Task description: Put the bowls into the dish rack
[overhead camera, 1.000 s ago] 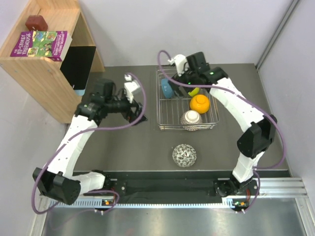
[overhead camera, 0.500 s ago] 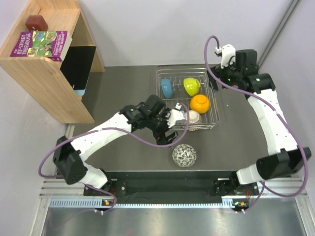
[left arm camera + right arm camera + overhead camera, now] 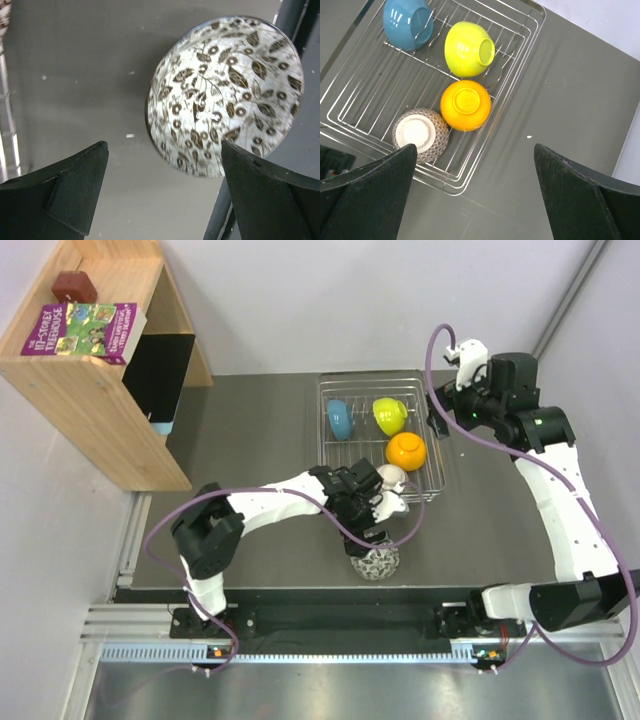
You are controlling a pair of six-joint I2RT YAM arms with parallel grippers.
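The wire dish rack holds a blue bowl, a yellow-green bowl, an orange bowl and a brown-lattice bowl with a white foot. A white bowl with a brown leaf pattern sits on the table in front of the rack. My left gripper is open just above it. In the left wrist view this bowl lies beyond the open gripper. My right gripper is open and empty, right of the rack. No pinkish-red bowl shows.
A wooden shelf with a book stands at the back left. The right wrist view shows the rack with the blue, yellow-green, orange and lattice bowls. The table's front edge rail runs just below the patterned bowl.
My left arm came down from beside the rack to the patterned bowl. My right gripper pulled back out of the rack to the right, leaving the yellow-green bowl in it.
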